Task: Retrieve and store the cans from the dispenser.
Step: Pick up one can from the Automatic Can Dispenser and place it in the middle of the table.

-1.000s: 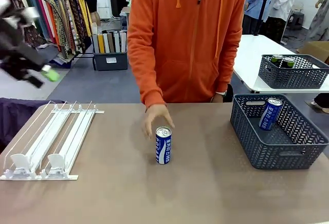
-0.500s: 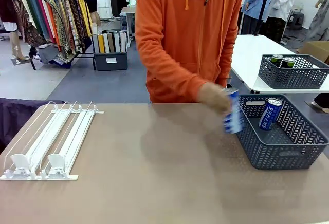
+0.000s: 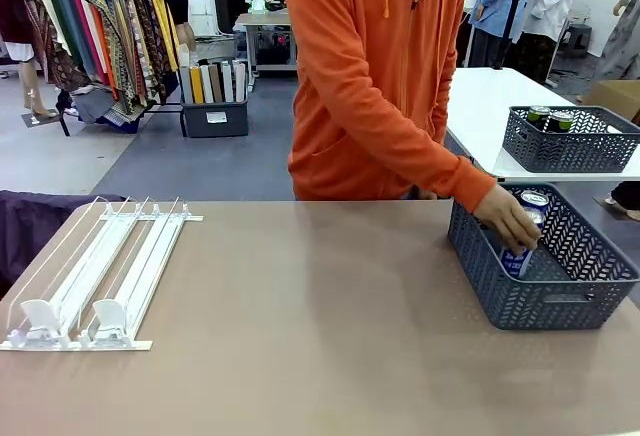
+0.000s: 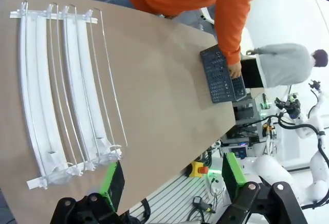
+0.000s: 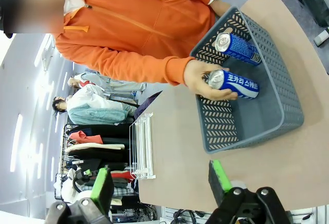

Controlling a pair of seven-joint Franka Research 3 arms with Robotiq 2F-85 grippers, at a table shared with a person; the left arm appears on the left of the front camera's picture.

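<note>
Cans (image 5: 234, 84) were going into the grey basket (image 3: 560, 296) at the right, one in the person's hand (image 3: 510, 222). It might drop and dent. Both robot hands (image 4: 172, 178) (image 5: 162, 180) hung wide open, empty.

I see a brown table (image 3: 300, 356) bearing a dark grey lattice basket (image 3: 545, 291); behind, a white table (image 3: 490, 116) carries another basket (image 3: 570, 146).
</note>
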